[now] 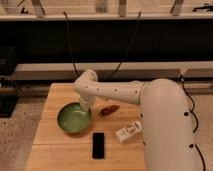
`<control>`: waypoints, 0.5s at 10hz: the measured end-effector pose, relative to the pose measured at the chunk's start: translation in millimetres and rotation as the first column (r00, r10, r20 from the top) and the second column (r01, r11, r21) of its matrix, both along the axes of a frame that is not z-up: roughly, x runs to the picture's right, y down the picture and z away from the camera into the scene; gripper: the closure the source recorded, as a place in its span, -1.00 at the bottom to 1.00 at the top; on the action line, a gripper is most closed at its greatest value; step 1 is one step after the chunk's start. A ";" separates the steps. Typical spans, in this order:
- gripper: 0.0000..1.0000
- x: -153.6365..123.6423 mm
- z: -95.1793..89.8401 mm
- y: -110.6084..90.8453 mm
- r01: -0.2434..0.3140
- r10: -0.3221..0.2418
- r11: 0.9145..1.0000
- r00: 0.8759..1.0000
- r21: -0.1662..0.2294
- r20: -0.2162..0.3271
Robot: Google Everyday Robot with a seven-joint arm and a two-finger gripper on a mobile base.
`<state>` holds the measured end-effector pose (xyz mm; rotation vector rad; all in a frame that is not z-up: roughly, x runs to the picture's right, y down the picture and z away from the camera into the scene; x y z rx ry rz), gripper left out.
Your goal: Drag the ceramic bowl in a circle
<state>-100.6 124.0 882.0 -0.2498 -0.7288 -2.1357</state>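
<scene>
Ceramic bowl [74, 118]: round, shallow, glossy green, paler inside.
End effector [86, 103]: together, at bowl's right rim.
Counter [47, 145]: wooden.

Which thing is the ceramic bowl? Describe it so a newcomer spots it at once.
Start at the wooden table and the big white arm reaching over it. The arm's end effector, shut, sits at the right rim of the ceramic bowl. It is round, shallow and glossy green, wider than the black phone, white packet or reddish item nearby.
</scene>
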 end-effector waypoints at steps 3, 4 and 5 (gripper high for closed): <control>1.00 0.0 0.2 1.5 0.019 -0.019 1.000 1.000 -0.001 0.019; 1.00 0.1 0.4 2.1 0.020 -0.020 1.000 1.000 -0.002 0.022; 1.00 0.4 0.6 1.8 0.026 -0.026 1.000 0.999 -0.002 0.028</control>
